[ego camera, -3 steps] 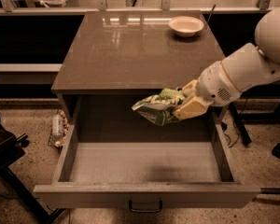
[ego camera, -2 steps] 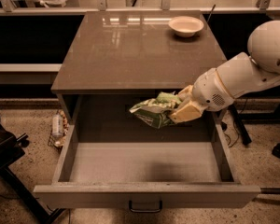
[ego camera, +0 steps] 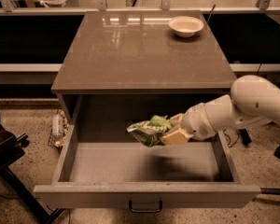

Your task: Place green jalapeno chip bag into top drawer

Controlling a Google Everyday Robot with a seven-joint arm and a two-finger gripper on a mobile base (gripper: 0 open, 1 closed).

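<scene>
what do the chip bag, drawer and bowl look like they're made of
Chip bag, held in the gripper above the open drawer: thin foil or plastic film, crinkled and shiny. Drawer: likely laminate or painted board, with flat matte grey-brown panels. Bowl: pale and smooth, maybe ceramic or plastic.
</scene>
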